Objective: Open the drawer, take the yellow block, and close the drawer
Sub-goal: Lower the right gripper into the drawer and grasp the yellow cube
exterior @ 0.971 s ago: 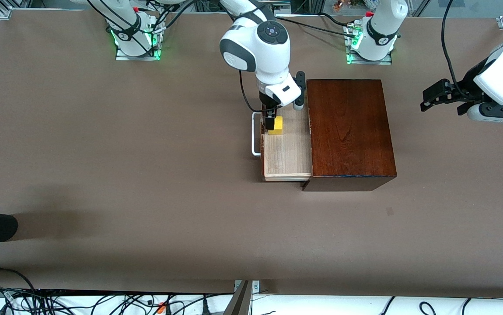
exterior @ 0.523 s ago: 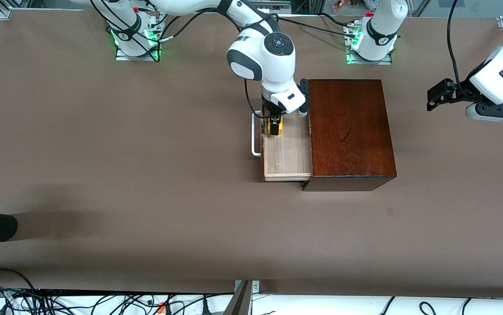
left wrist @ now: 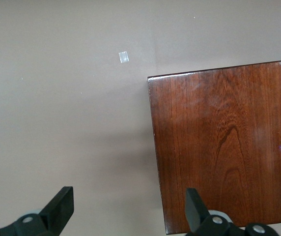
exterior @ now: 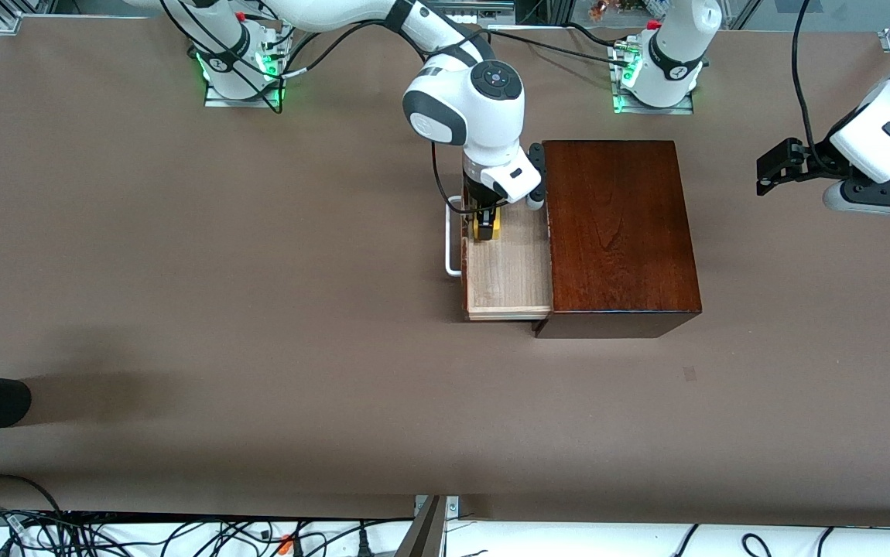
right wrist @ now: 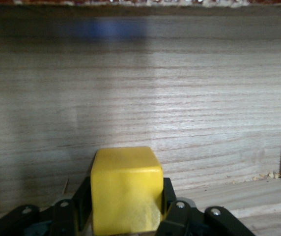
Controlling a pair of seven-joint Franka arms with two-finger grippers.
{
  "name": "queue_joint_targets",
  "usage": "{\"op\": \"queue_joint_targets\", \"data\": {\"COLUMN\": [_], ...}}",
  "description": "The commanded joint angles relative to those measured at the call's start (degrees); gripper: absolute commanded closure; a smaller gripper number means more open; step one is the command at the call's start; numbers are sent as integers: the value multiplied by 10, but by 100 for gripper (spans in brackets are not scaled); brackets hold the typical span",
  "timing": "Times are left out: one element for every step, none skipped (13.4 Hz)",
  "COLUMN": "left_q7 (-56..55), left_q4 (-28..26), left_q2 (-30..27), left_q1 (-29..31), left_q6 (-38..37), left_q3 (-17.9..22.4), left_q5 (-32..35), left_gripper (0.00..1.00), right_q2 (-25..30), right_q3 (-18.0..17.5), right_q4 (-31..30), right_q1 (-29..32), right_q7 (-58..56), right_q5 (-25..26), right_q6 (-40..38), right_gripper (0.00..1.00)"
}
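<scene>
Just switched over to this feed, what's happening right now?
The drawer of the wooden box is pulled open. The right gripper is down inside it, closing on the yellow block. The left gripper waits open in the air at the left arm's end of the table.

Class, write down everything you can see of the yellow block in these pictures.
The yellow block is a small, bright yellow cube with plain matte faces and softly rounded edges. It sits upright inside the open drawer, on its pale wood floor, about midway along the side with the handle. The right gripper is closing on it, black fingers at two opposite sides.
</scene>
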State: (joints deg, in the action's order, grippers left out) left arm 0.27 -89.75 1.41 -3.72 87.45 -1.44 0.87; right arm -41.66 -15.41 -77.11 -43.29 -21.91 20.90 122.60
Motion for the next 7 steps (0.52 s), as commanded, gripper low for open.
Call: {"op": "queue_joint_targets", "data": {"left_q7": [3,3,7,9,9,9,9], "left_q4": [-1,-1,-1,1,3,3,3], "left_q2": [-8,-7,-6,-6,-6,-5,-5], "left_q1": [0,0,1,2,3,3,3], "left_q6": [-4,-4,-4,-4,-4,-4,-4], "left_q3": [-1,-1,-1,-1,-1,-1,-1], "left_q5": [12,12,12,12,11,11,11], "left_gripper": [0,0,0,0,0,0,0], "right_q2": [-4,0,0,-1,0,1,2], "right_q3": [6,6,5,5,6,8,8], "right_q4": [21,26,44,62,76,86,100], "right_q1": [-7,-6,-3,-2,0,6,17], "right_q7": [-7,-2,0,5,9,9,9], "right_q5": [10,6,4,-9,-35,-63,-78], "right_q6": [-16,-31,-43,-58,-66,-81,-105], "right_gripper": [89,90,93,98,100,100,100]}}
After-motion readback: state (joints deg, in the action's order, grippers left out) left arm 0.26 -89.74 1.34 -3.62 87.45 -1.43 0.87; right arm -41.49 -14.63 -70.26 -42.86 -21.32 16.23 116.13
